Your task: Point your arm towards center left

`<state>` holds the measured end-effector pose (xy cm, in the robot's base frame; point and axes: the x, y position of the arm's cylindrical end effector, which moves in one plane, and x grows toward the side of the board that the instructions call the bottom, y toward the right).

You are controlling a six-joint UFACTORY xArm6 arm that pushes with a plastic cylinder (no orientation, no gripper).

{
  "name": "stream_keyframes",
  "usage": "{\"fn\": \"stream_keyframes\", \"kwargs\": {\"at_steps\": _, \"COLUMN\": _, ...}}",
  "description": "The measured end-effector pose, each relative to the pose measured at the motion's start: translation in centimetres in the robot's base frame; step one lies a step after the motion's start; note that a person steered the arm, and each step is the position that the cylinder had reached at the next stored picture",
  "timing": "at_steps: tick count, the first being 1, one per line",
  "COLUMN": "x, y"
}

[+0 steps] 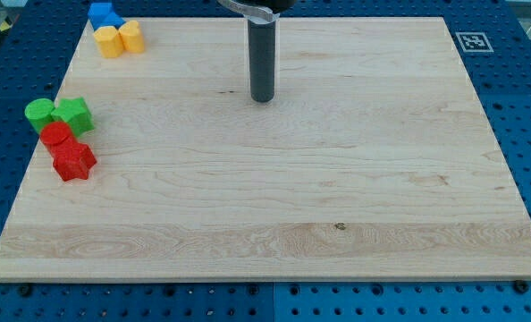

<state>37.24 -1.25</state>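
My tip (262,97) rests on the wooden board (274,197) at the upper middle, far from all blocks. At the view's left edge sit a green cylinder (39,113), a green star-like block (73,114), a red cylinder (56,136) and a red star-like block (73,161), clustered together. At the top left corner sit two blue blocks (105,13) and two yellow blocks (109,41) (130,36). The tip is well to the right of both clusters.
The board lies on a blue perforated table (525,107). A black-and-white marker tag (473,41) is at the board's top right corner. The green cylinder overhangs the board's left edge.
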Motion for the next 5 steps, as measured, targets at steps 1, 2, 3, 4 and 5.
{"fn": "stream_keyframes", "kwargs": {"at_steps": 1, "x": 0.6, "y": -2.6}}
{"fn": "stream_keyframes", "kwargs": {"at_steps": 2, "x": 0.6, "y": -5.3}}
{"fn": "stream_keyframes", "kwargs": {"at_steps": 3, "x": 0.6, "y": -7.8}}
{"fn": "stream_keyframes", "kwargs": {"at_steps": 4, "x": 0.1, "y": -10.1}}
{"fn": "stream_keyframes", "kwargs": {"at_steps": 5, "x": -1.2, "y": -12.2}}
